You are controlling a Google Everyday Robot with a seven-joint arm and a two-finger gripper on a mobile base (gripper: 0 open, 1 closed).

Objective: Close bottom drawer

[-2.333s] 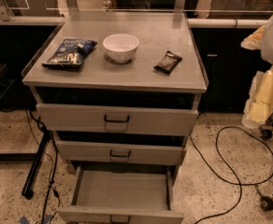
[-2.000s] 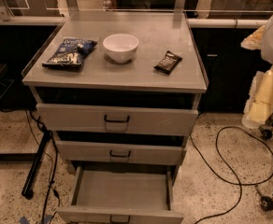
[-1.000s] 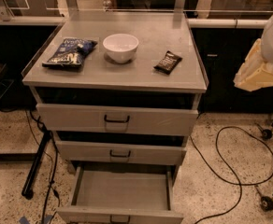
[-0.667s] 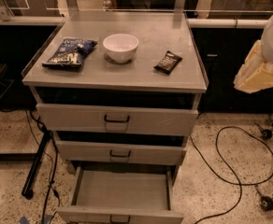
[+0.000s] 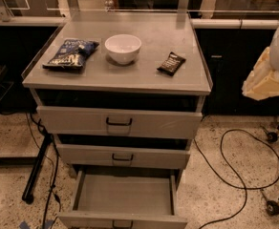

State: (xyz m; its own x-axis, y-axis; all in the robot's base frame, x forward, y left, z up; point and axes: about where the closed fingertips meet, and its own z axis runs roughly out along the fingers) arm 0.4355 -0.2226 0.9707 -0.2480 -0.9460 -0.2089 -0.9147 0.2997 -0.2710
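The bottom drawer (image 5: 123, 194) of the grey metal cabinet (image 5: 120, 78) is pulled far out toward me. Its flat tray is empty, and its narrow front panel with a small black handle (image 5: 122, 223) lies at the bottom edge of the camera view. The two taller drawers above it, top (image 5: 118, 122) and middle (image 5: 122, 155), stand out only slightly. My gripper is in view, the white and cream part of my arm (image 5: 269, 70) at the right edge, level with the cabinet top and apart from the cabinet.
On the cabinet top lie a blue snack bag (image 5: 71, 54), a white bowl (image 5: 123, 48) and a dark bar wrapper (image 5: 171, 63). A black cable (image 5: 235, 175) loops on the speckled floor at the right. A black stand leg (image 5: 37, 168) and wheeled legs (image 5: 273, 206) flank the cabinet.
The cream gripper at the right edge has closed. The drawers and the items on top have not moved.
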